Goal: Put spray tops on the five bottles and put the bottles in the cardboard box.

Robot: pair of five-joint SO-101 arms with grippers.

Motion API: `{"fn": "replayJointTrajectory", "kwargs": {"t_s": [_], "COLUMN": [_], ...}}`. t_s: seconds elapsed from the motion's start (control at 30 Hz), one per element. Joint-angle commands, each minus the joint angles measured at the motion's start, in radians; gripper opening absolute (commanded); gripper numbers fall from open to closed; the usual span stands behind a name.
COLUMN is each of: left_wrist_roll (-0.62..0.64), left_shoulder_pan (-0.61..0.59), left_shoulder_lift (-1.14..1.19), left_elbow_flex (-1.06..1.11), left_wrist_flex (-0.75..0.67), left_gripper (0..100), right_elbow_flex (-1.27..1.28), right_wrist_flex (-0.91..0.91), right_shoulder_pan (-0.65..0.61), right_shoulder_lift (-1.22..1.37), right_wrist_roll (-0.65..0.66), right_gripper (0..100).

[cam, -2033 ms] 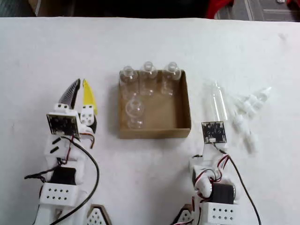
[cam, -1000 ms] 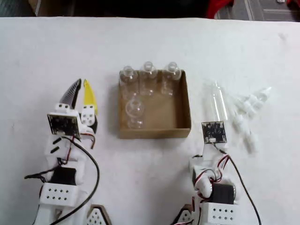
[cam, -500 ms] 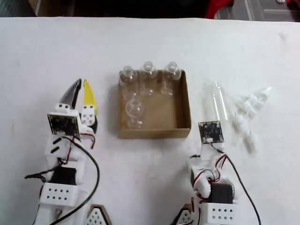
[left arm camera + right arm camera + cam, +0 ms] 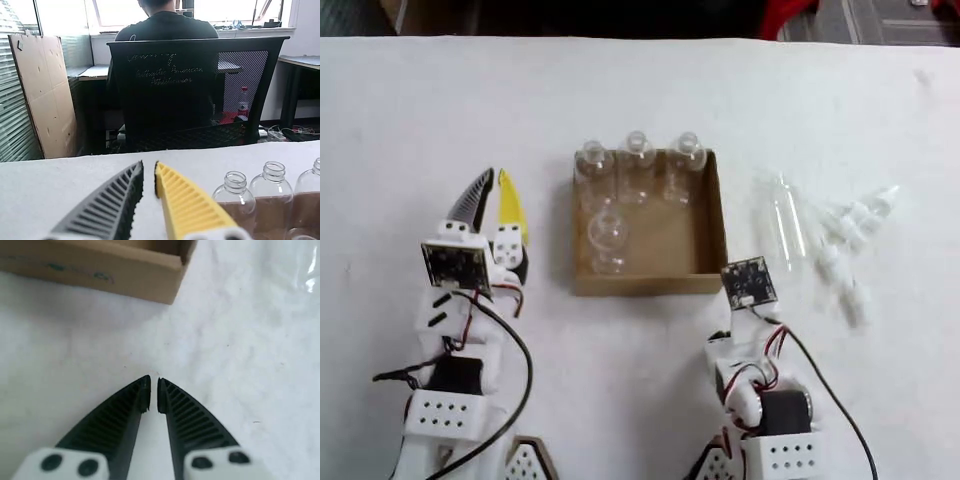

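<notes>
clear capless bottle (image 4: 785,225) lies on its side, apart from the right gripper (image 4: 153,390), whose fingers are closed, holding nothing.

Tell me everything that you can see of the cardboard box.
The box is brown cardboard, shallow, roughly square and open on top. It sits flat on the white table, near its middle. Four clear bottles without tops stand inside it: three in a row at the far wall, one alone nearer the front.
</notes>
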Motion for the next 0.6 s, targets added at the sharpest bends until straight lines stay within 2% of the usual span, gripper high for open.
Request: {"fn": "replayJointTrajectory", "kwargs": {"t_s": [0.0,0.13,0.2,0.33,0.4,0.57], "left_wrist_roll": [-0.012,-0.020,-0.074,-0.110,-0.114,-0.118], "left_shoulder_pan": [0.004,0.002,0.005,0.010,0.008,0.004], "left_shoulder_lift": [-0.018,-0.013,-0.012,-0.012,-0.012,-0.016], "left_elbow_flex": [-0.017,-0.018,-0.015,-0.012,-0.012,-0.012], "left_wrist_flex": [-0.018,-0.020,-0.020,-0.020,-0.020,-0.020], "left_gripper": [5,5,4,4,4,4], "right_elbow_flex": [0.009,0.006,0.008,0.008,0.009,0.009], "right_wrist_flex": [-0.088,-0.248,-0.306,-0.406,-0.450,-0.455], "right_shoulder_pan": [-0.077,-0.087,-0.067,0.065,0.125,0.294], "right_shoulder_lift": [-0.005,-0.007,-0.007,-0.007,-0.007,-0.005], "right_wrist_roll": [-0.003,0.014,0.086,0.272,0.269,0.253], "right_gripper": [1.8,3.0,7.7,21.8,25.2,16.5]}}
